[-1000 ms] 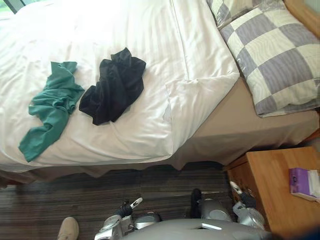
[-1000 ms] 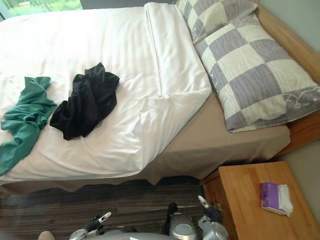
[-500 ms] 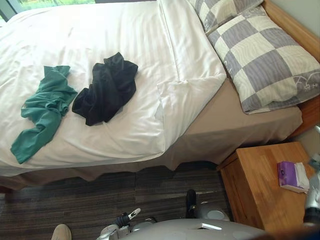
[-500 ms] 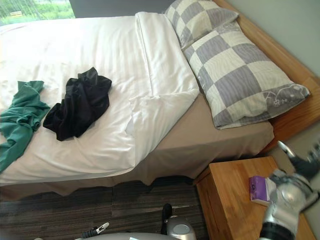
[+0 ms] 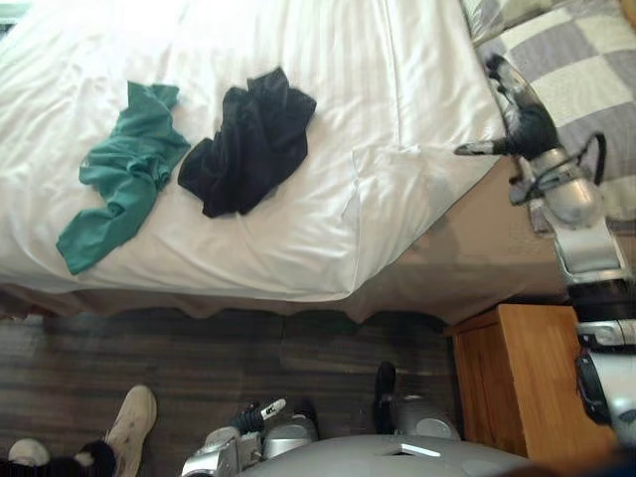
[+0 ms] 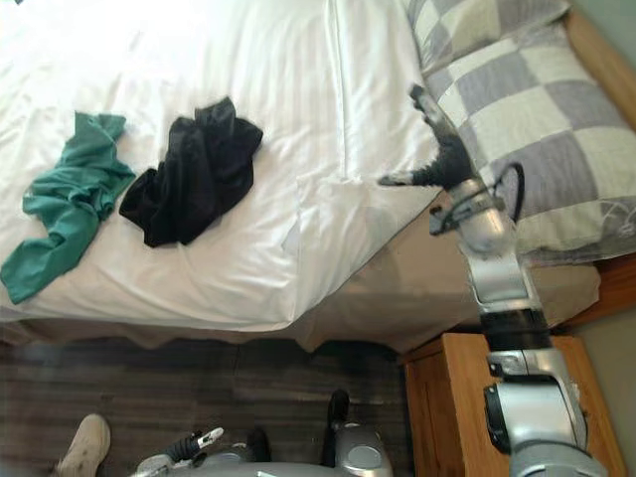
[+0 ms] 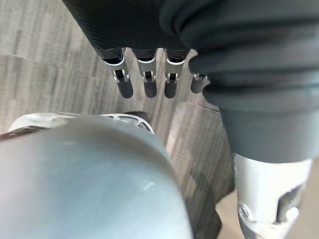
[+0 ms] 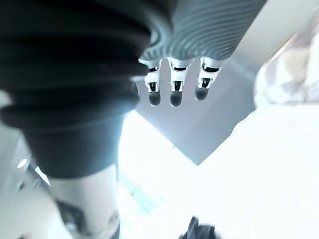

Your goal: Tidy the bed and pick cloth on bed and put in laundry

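Over the bed's (image 5: 248, 268) turned-back duvet corner (image 5: 397, 194), the right hand (image 6: 447, 155), newly raised, hovers open and empty. The black cloth (image 5: 248, 139) and green cloth (image 5: 124, 174) lie untouched, so tidying seems first. The left hand (image 7: 149, 87) hangs relaxed.

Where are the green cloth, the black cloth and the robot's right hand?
green cloth (image 5: 127, 167), left eye view, its bunched middle.
black cloth (image 5: 250, 144), left eye view, middle of the heap.
right hand (image 6: 449, 159), right eye view, its dark palm.
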Tool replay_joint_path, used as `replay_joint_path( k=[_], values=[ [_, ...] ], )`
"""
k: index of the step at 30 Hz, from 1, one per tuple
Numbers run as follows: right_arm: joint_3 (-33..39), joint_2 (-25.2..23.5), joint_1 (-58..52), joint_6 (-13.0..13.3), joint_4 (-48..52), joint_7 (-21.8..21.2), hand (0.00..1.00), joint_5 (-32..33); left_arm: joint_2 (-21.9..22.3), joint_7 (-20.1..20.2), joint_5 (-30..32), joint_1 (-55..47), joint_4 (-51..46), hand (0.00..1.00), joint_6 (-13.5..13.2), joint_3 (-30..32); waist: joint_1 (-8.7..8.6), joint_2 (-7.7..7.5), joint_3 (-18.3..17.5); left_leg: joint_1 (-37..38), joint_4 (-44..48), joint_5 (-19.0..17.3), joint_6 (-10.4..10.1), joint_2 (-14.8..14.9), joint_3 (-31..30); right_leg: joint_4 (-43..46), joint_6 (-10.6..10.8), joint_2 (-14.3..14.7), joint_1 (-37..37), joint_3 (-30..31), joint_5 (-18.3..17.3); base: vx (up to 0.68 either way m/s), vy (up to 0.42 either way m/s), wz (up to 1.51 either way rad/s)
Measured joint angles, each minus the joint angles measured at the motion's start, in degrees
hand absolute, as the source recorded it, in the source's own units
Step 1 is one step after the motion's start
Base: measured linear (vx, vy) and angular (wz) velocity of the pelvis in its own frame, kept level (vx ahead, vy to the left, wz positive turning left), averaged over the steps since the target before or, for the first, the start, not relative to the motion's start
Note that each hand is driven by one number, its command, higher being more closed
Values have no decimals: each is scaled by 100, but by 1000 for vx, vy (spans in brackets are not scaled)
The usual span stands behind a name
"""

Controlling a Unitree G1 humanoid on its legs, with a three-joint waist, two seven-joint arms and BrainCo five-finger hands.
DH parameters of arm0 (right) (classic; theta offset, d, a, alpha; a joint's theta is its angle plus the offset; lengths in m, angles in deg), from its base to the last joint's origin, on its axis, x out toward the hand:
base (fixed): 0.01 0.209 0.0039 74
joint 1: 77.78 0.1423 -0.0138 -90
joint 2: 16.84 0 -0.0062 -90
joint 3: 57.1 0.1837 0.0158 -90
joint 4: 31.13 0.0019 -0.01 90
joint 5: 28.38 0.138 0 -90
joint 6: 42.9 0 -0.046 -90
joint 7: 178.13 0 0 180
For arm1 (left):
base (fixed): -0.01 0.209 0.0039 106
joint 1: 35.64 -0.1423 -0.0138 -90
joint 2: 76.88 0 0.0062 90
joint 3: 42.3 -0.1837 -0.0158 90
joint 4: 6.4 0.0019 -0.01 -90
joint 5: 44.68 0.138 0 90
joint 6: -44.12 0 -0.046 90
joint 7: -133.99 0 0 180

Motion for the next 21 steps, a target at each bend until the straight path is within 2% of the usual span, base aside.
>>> replay_joint_path(
  k=[4,7,9,10,13,14,15,16,17,19,21],
  values=[
    [-444,70,671,-84,8,-84,0,-318,-22,54,-211,268,-142,0,-155,-195,116,178,587,-521,441,-111,180,-29,-22,279,1,-134,-436,43,0,-87,-3,6],
    [-841,290,1098,-237,3,-136,0,-485,-25,126,-209,420,-257,0,-304,-226,127,287,1031,-861,779,-166,244,-27,-51,461,1,-219,-677,61,0,-65,-13,12],
    [-993,329,1215,-355,2,-139,0,-533,-30,126,-204,503,-265,0,-351,-290,167,349,1105,-1152,958,-217,289,-21,-92,568,0,-254,-926,62,-3,-120,-23,22],
    [-1404,501,1627,-906,-368,-139,0,-642,-31,126,-214,889,-347,0,-312,-783,285,634,1234,-1860,1385,-270,389,-79,-202,877,1,-399,-1552,55,-5,-128,-11,31],
    [-1535,501,1697,-1160,-466,-143,0,-644,-6,128,-353,975,-463,0,-292,-904,302,665,1242,-2078,1485,-254,425,-115,-222,982,-1,-461,-1786,57,-3,-51,6,17],
    [-1585,533,1736,-1193,-519,-143,100,-643,42,128,-377,984,-473,0,-297,-937,352,747,1264,-2142,1539,-269,438,-126,-248,1000,-1,-482,-1802,52,-5,-24,22,4],
    [-1645,609,1826,-1183,-559,-140,100,-643,73,128,-378,1000,-509,0,-309,-1018,360,815,1271,-2213,1599,-284,448,-135,-267,1026,-1,-497,-1859,52,-5,-48,41,10],
    [-1871,823,2171,-1222,-764,-153,100,-667,115,127,-449,1084,-592,0,-301,-1277,379,954,1254,-2476,1744,-301,479,-179,-302,1182,1,-591,-2127,57,-5,-70,51,26],
    [-2027,1028,2519,-1549,-981,-286,100,-896,166,129,-785,1194,-679,0,-256,-1581,420,1128,1185,-2832,1827,-290,522,-254,-352,1338,10,-698,-2512,59,-11,-71,60,28],
    [-1987,1157,2745,-1663,-1278,-258,100,-960,172,159,-955,1286,-717,0,-253,-1826,530,1213,1127,-3105,1817,-222,586,-345,-345,1455,10,-788,-2870,117,-7,-31,34,20],
    [-2063,1230,3059,-1655,-1683,-196,100,-931,163,170,-1053,1284,-736,0,-222,-1977,618,1232,1114,-3120,1828,-165,594,-350,-349,1540,-11,-818,-2911,108,-24,1,-14,11]
  ],
)
